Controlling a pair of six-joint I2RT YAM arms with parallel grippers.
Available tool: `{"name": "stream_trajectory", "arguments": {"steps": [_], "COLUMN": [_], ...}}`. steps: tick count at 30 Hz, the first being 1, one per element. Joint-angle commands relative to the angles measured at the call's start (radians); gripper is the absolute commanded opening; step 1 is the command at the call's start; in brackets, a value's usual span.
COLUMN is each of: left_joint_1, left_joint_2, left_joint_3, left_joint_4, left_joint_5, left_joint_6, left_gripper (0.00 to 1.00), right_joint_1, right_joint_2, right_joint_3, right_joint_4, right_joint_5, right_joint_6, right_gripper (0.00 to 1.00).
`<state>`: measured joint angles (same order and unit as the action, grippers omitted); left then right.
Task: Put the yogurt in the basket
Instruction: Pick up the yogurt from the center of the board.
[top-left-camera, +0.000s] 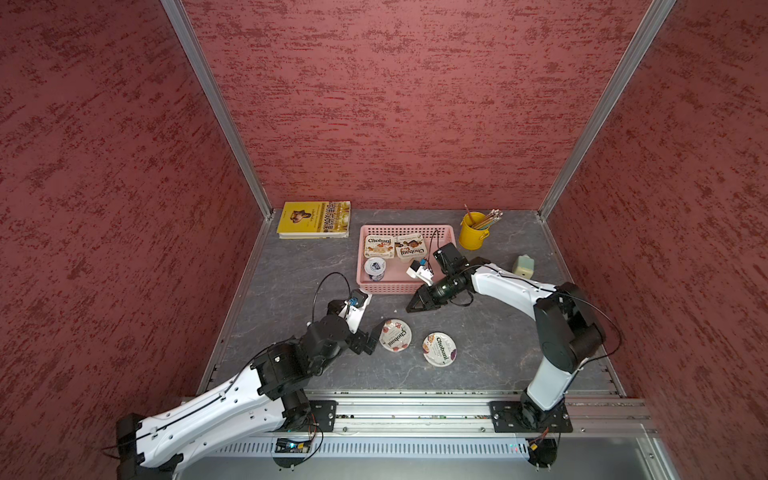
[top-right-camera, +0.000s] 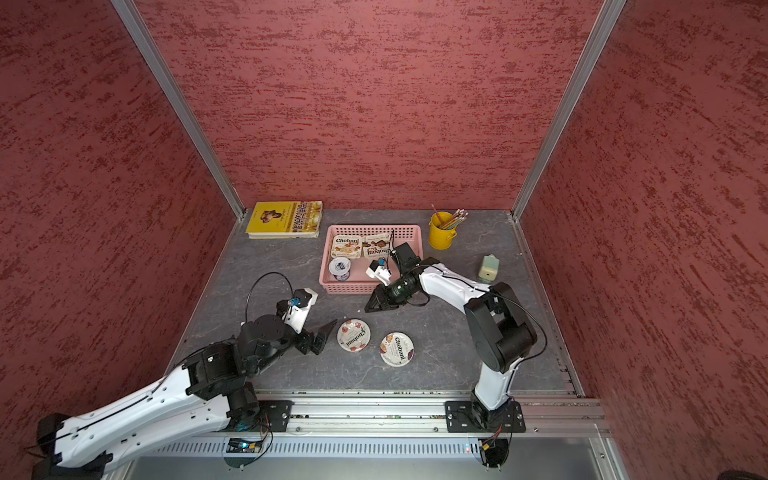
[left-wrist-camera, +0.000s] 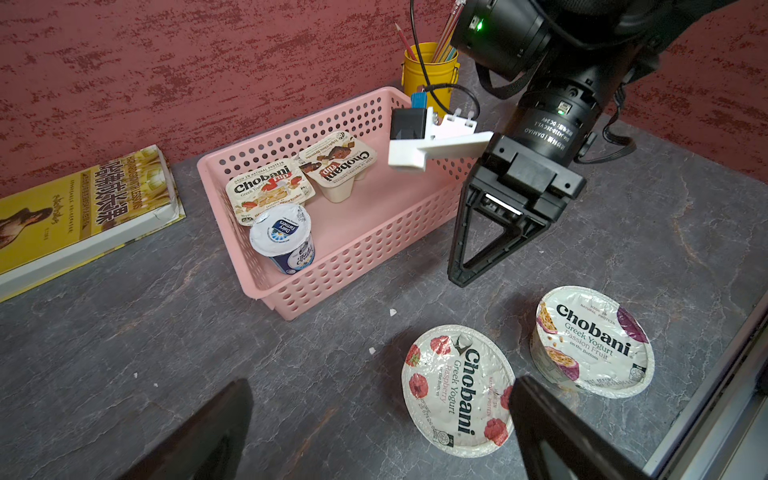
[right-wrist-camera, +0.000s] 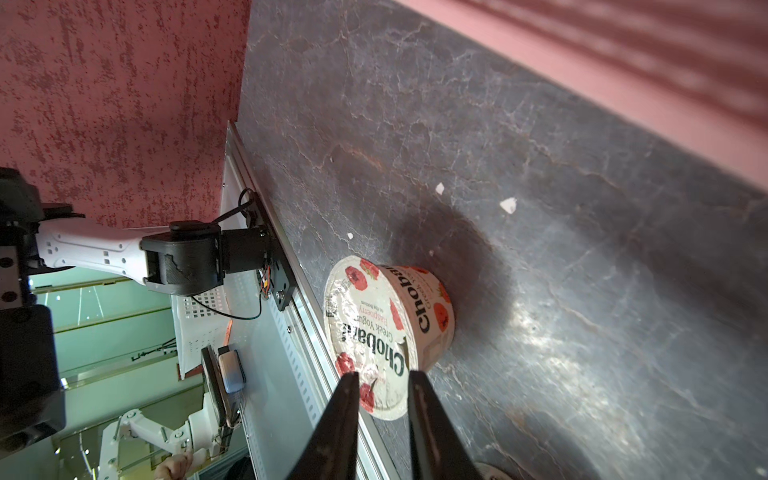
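Basket (top-left-camera: 386, 287): holding three smaller cups (top-left-camera: 378, 246). In front of it, two round Chobani yogurts are standing upright on the bench (top-left-camera: 291, 270), white-sided, foil lids sealed but dimpled: the raspberry cup (top-left-camera: 395, 335) and the passion-fruit cup (top-left-camera: 439, 349).

I am judging the raspberry cup to be the step in hand. My left gripper (top-left-camera: 374, 338) is holding still beside it, spread wide and empty. My right gripper (top-left-camera: 411, 307) is reaching for the cup from the basket's front wall, narrowly apart and empty.

Next move: I am needing to straddle the cup, clamp it, then lift it over that wall.

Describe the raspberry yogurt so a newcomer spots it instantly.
Start at the pink basket; two round Chobani cups stand on the table on its robot side. The raspberry cup is beside the left gripper: red berries on its lid, unlike the purple-marked passion fruit cup.
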<state>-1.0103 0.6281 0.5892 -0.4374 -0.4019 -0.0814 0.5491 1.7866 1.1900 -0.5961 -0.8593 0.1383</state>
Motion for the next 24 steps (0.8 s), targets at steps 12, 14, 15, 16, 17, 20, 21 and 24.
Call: {"name": "stream_trajectory", "arguments": {"steps": [12,14,15,16,17,20,21,24], "left_joint_1": [-0.004,-0.005,-0.005,-0.004,-0.004,-0.004,-0.004,-0.004], "left_joint_2": [-0.028,-0.027,-0.025,-0.025,-0.024,-0.024,-0.023,-0.023], "left_joint_3": [0.017,0.017,0.017,0.017,0.014,0.014,0.015,0.014], "left_joint_4": [-0.031,-0.031,-0.031,-0.032,-0.031,-0.029,-0.029,-0.031], "left_joint_5": [-0.025,-0.024,-0.025,-0.025,-0.025,-0.025,-0.025,-0.025], "left_joint_6": [-0.01,-0.01,-0.01,-0.011,-0.011,-0.012,-0.012,-0.012], "left_gripper": [1.0,1.0,1.0,1.0,1.0,1.0,1.0,1.0], "right_joint_1": [0.027,0.031,0.031,0.032,0.035,0.038,0.041,0.043], "right_joint_2": [0.092,0.096,0.098,0.1,0.1,0.106,0.109,0.116], "right_joint_3": [0.004,0.003,0.002,0.001,0.002,0.002,0.002,0.0], "right_joint_4": [0.036,0.04,0.041,0.041,0.042,0.042,0.041,0.043], "right_joint_5": [0.015,0.008,0.006,0.005,0.002,-0.001,-0.001,-0.001], "right_joint_6": [-0.027,-0.025,-0.025,-0.025,-0.025,-0.025,-0.025,-0.026], "right_gripper": [0.28,0.27,0.27,0.27,0.27,0.27,0.27,0.27]}}
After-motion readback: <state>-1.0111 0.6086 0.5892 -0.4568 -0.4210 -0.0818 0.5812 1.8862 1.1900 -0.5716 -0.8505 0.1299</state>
